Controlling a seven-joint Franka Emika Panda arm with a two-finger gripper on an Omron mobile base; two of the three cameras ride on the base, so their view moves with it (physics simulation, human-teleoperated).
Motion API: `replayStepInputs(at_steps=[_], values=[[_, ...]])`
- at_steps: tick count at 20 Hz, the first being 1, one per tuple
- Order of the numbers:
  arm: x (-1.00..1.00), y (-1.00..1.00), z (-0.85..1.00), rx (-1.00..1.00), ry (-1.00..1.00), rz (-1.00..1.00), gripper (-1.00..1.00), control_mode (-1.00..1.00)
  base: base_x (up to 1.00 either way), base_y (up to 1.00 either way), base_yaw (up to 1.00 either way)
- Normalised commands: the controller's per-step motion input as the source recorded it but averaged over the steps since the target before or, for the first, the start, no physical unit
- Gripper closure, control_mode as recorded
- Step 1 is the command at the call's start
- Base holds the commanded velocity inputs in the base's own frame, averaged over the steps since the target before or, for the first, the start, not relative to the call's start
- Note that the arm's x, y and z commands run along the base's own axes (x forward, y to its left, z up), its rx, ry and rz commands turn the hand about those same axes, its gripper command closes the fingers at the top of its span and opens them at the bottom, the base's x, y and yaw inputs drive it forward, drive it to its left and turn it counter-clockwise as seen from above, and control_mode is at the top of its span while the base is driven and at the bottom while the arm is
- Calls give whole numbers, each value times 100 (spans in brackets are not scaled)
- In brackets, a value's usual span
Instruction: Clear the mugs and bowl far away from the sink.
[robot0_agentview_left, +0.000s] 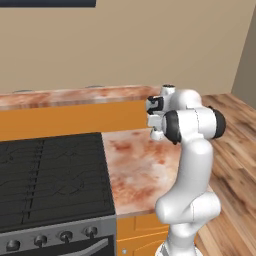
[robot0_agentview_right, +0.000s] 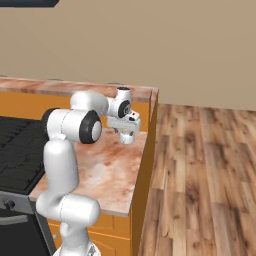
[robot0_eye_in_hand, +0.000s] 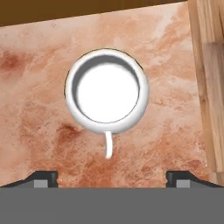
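A: Where's the mug (robot0_eye_in_hand: 106, 91)?

B: Standing upright on the counter (robot0_eye_in_hand: 39, 109), seen from straight above in the hand view. It looks white here, with its thin handle pointing toward the bottom of that view, toward the fingertips (robot0_eye_in_hand: 41, 178).

A: And the gripper (robot0_eye_in_hand: 111, 178)?

B: Jaws spread wide, one tip at each side, holding nothing. The mug sits between their lines but ahead of them, apart from both.

A: So which way to go?

B: I'd judge the hand lies above but off to its handle side, so toward the top of the hand view; the handle runs across the line between the tips. In the right base view the gripper (robot0_agentview_right: 127, 136) hangs over the counter near its floor-side edge, beyond the stove (robot0_agentview_left: 50, 175).
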Motion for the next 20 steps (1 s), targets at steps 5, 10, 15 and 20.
replayStepInputs(at_steps=[5,10,15,20], values=[[-74,0,65,0,0,0,-100,-100,0,0,0],[-87,18,51,0,0,-1,-100,-100,0,0,0],[-81,15,54,1,0,0,-100,-100,0,0,0],[-82,11,39,0,0,0,-100,-100,0,0,0]])
